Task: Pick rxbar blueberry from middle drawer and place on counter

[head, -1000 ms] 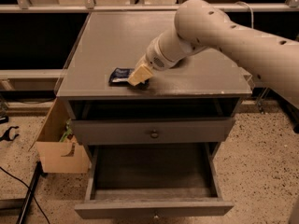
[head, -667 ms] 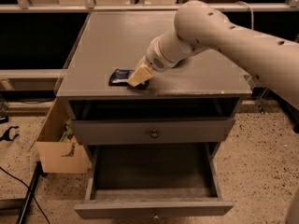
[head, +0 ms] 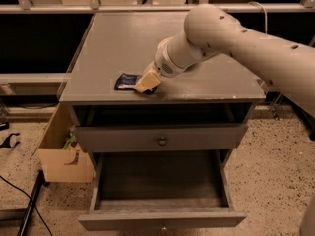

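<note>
Speckled floor [head: 275,181] surrounds a grey cabinet [head: 79,119], viewed from above and in front; a pale rail [head: 49,8] runs behind it, w/ dark recesses below the rail.

Cabinet top = counter [head: 123,33]: broad, flat, grey, worn pale along the front edge. You see the bar [head: 125,81] lying flat on the counter, near the front edge, a little toward picture left of ctr. Its wrapper is dark blue w/ pale print.

Arm [head: 236,38]: cream-coloured. It enters from picture right, bends at a rounded joint above the counter, then slopes down toward the bar.

Gripper [head: 145,82]: tan, at the arm's tip, low over the counter, overlapping the bar's right end in this view. You cannot tell whether it is spread, pressed together or pinching the bar.

Below the counter, top to bottom:
- an open dark slot [head: 157,114];
- a closed drawer front [head: 123,139] w/ a small knob [head: 161,141] at ctr;
- the middle drawer [head: 162,181], pulled well out toward you, w/ its grey floor and side walls in view.

Cardboard box [head: 61,161]: stands on the floor just beside the cabinet at picture left, flap open. Black cable [head: 19,195]: crosses the floor at lower left, well apart from the drawer.
</note>
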